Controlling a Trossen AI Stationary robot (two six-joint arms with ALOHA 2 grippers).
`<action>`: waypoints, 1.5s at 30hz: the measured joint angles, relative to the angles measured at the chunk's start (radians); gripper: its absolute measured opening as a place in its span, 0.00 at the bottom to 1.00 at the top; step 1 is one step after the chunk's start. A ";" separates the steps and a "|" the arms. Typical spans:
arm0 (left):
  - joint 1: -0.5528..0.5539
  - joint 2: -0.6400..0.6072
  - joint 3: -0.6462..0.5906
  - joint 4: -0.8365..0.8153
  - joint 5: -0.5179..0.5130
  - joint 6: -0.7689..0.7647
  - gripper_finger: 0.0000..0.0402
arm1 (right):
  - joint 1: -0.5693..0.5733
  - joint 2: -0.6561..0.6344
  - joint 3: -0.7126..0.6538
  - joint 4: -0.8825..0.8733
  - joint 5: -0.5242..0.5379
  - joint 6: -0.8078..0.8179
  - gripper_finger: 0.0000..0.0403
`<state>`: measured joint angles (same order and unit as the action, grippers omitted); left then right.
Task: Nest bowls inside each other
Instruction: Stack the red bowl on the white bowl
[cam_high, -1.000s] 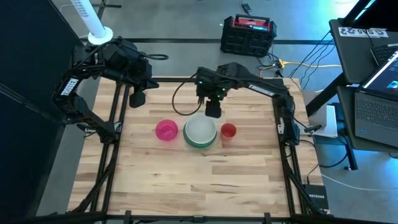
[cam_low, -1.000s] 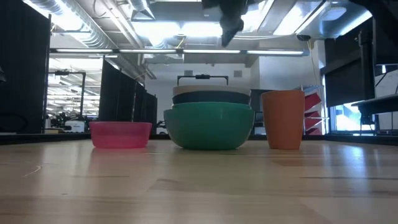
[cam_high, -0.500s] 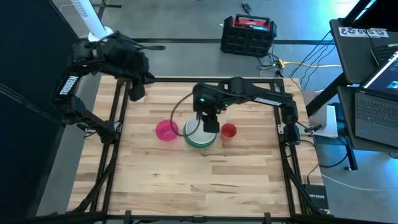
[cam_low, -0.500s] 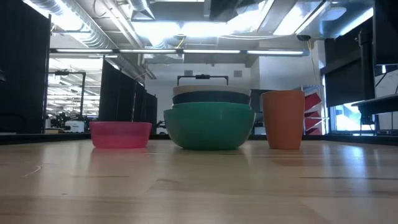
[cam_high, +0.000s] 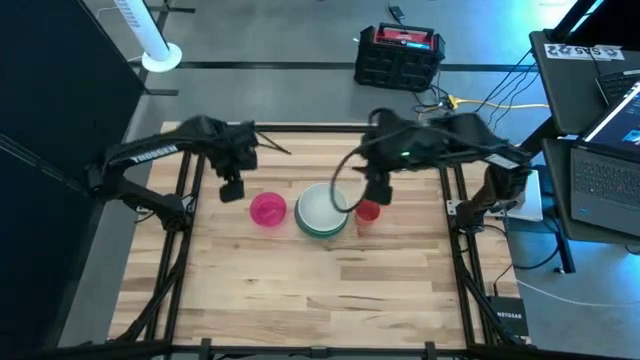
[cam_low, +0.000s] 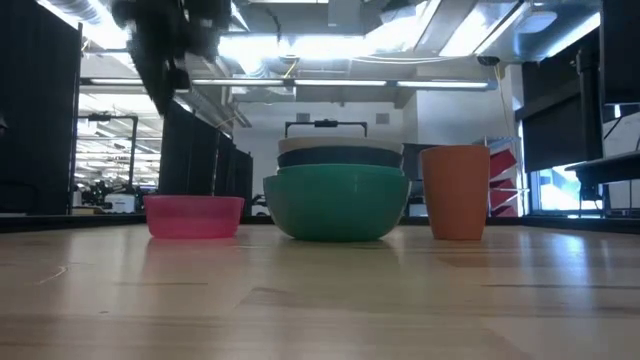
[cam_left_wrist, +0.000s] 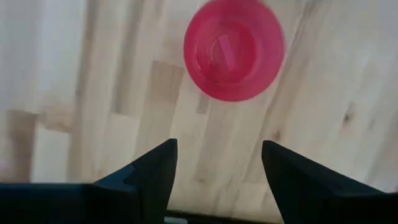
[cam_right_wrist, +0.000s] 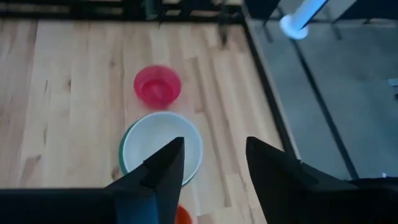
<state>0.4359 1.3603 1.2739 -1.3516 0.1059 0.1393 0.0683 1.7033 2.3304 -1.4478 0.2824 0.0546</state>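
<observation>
The small pink bowl (cam_high: 268, 209) (cam_left_wrist: 233, 50) stands alone on its base on the wooden table. To its right sits the stack of bowls (cam_high: 322, 210). In the low view a large green bowl (cam_low: 337, 205) carries a dark bowl's rim (cam_low: 340, 157) and a white one (cam_low: 340, 145) (cam_right_wrist: 160, 148). My left gripper (cam_high: 232, 189) (cam_left_wrist: 217, 168) hangs open, pointing down, just left of and beyond the pink bowl, above it. My right gripper (cam_high: 378, 190) (cam_right_wrist: 214, 165) is open, high over the far right of the stack.
A red-orange cup (cam_high: 367, 214) (cam_low: 456, 192) stands upright just right of the stack, below my right gripper. The table's metal frame (cam_high: 190, 170) runs along both sides. Bare wood (cam_high: 320, 290) lies between the bowls and the near edge.
My left gripper has dropped from the table's far left corner and swung toward the pink bowl, tipping to point down. My right gripper has risen from over the stack and moved toward the table's right edge. The bowls and cup have stayed put.
</observation>
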 joint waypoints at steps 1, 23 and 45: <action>-0.002 0.006 -0.028 0.036 -0.001 -0.016 0.54 | 0.002 -0.014 0.000 0.000 0.011 0.007 0.40; -0.014 0.216 -0.319 0.485 -0.044 -0.190 0.55 | 0.019 -0.125 0.000 -0.050 0.094 0.052 0.40; -0.054 0.196 -0.114 0.308 -0.016 -0.139 0.00 | 0.018 -0.183 0.000 -0.124 0.184 0.070 0.40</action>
<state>0.3821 1.5562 1.1602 -1.0436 0.0897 0.0001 0.0868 1.5200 2.3306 -1.5716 0.4663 0.1249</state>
